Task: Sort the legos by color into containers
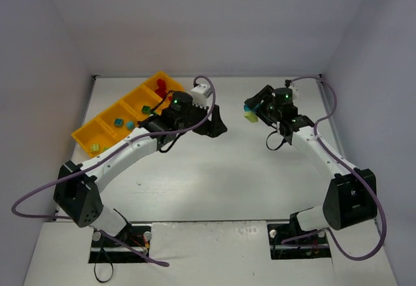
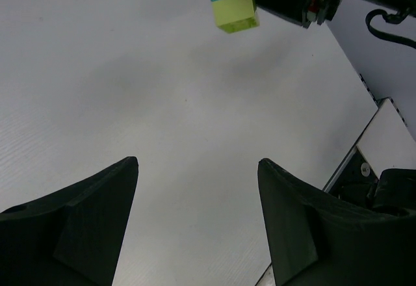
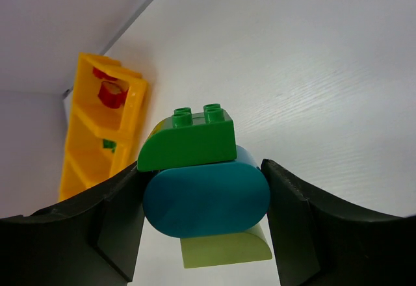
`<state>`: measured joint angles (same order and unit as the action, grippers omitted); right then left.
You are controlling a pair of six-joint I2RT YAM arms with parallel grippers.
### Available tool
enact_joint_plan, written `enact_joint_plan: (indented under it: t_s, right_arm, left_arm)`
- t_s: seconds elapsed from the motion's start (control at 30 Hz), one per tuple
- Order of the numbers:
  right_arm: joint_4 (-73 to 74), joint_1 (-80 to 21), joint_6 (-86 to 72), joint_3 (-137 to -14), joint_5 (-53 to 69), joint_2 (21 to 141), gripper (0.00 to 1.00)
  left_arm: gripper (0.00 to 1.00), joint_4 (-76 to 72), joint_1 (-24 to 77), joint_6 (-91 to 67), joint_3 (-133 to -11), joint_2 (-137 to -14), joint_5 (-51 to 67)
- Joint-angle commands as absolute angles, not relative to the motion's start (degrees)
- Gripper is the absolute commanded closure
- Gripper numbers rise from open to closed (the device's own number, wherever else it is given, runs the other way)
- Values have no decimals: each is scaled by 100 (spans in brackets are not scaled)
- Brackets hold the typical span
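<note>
My right gripper [image 1: 253, 112] [image 3: 207, 195] is shut on a stack of three legos held above the table: a green brick [image 3: 188, 140] on top, a rounded blue brick [image 3: 207, 198] between the fingers, and a yellow-green brick [image 3: 227, 250] below. The stack [image 1: 249, 114] also shows at the top of the left wrist view [image 2: 234, 10]. My left gripper [image 1: 220, 122] [image 2: 198, 166] is open and empty over bare table, to the left of the stack. The yellow-orange tray [image 1: 84, 132] [image 3: 133, 104] lies at the far left and holds red [image 1: 160, 88], green [image 1: 147, 110], blue [image 1: 118, 122] and yellow-green [image 1: 95, 147] legos in separate compartments.
Grey walls close in the white table on the left, back and right. The left arm [image 1: 123, 153] stretches along the tray's near side. The table's right edge and a black arm base [image 2: 390, 192] show in the left wrist view.
</note>
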<state>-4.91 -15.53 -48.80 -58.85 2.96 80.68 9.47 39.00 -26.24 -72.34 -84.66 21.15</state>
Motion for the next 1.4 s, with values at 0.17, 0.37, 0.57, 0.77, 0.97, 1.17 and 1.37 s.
enact_joint_plan:
  t_s: [0.17, 0.37, 0.57, 0.77, 0.97, 1.17, 1.37]
  right_arm:
    - [-993, -1608, -6503, -5608, 1054, 7410, 100]
    - [-1037, -1608, -6864, -5520, 1151, 7207, 100]
    - [-1072, -1608, -7110, -5440, 1274, 7154, 100]
    - [-1099, -1608, -7242, -5344, 1239, 7102, 100]
    - [-1107, -1608, -7330, -5335, 1248, 7075, 100]
    - [-1116, -1608, -7312, -5379, 1292, 7110, 100]
    - [-1134, -1617, -7330, -5353, 1283, 7102, 100]
  left_arm:
    - [31, -316, 4333, -2540, -7963, -8806, 1547]
    - [31, -658, 4455, -2926, -8095, -9026, 1425]
    - [31, -607, 4614, -3023, -8261, -9202, 1117]
    - [31, -580, 4711, -3199, -8402, -9343, 879]
    - [31, -185, 4816, -3208, -8622, -9518, 467]
    - [31, -281, 4851, -3313, -8596, -9580, 439]
    - [32, -246, 4896, -3392, -8727, -9721, 475]
